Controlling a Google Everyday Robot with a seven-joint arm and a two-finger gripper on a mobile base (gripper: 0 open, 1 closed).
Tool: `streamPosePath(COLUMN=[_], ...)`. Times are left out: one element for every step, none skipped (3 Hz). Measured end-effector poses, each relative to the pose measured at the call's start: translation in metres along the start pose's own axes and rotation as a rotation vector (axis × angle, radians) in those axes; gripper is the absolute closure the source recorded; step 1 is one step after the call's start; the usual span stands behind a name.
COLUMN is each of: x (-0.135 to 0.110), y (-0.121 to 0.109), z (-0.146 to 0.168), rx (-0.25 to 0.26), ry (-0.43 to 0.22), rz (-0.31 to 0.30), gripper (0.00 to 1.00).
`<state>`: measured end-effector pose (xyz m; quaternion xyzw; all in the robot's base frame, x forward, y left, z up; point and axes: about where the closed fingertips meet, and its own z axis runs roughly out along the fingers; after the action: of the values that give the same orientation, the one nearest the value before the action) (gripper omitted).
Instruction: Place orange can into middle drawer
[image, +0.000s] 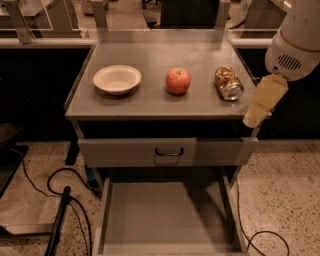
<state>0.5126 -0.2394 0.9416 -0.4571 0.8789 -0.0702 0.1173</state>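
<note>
The orange can lies on its side on the right of the grey cabinet top, one silver end facing the front. The middle drawer is pulled out at the bottom of the view, and its flat grey floor is bare. My gripper hangs off the cabinet's right front corner, just right of and slightly below the can, and holds nothing that I can see. The white arm rises behind it at the upper right.
A red-orange apple sits mid-top and a white bowl at the left. A shut grey drawer front with a black handle is above the open drawer. Black cables lie on the speckled floor at the left.
</note>
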Motion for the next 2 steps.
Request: streamPosePath(x=[-0.0012, -0.0012], y=[-0.0019, -0.0019], z=[0.0009, 0.0009], rx=[0.01, 0.01], ry=[0.0, 0.0], rz=[0.083, 0.083], gripper=[0.0, 0.0])
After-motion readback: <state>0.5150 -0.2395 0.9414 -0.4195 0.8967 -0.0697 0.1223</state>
